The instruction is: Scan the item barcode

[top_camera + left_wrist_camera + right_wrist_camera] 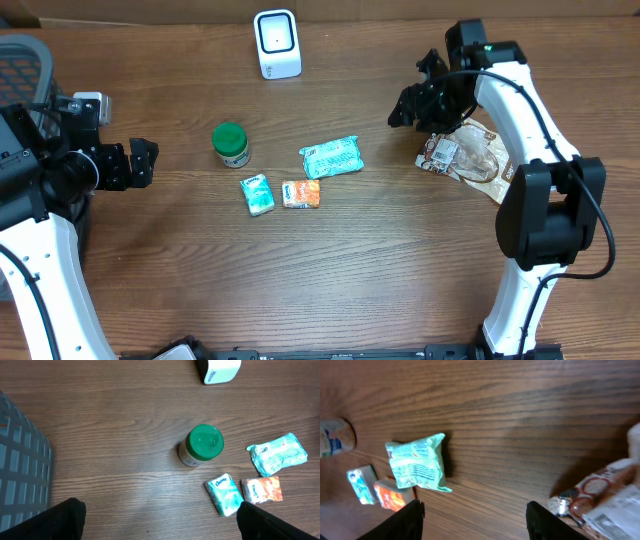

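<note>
At the worktop's (400, 260) right edge a clear snack bag (465, 155) lies flat, partly under the right arm (520, 110). It's prob. the item to scan, tho I can't tell for sure which one is meant. Right jaws hang just beside it, parted w/ only bare wood btwn them, holding nothing. Left jaws, far left, stand fully wide, also empty. The scanner (277, 43) sits at the back, well apart from the bag.

Risks: the bag looks crinkly & glossy, so a pinch could slip or fold the barcode out of sight, and glare may spoil the read. A low sweep toward the scanner could nudge the teal packet (332, 157).

Overhead shows the scanner & both arms. Right wrist view misses the scanner but gives the bag's print close up. Only the left wrist view makes the small tissue pack (223, 492) label readable.
</note>
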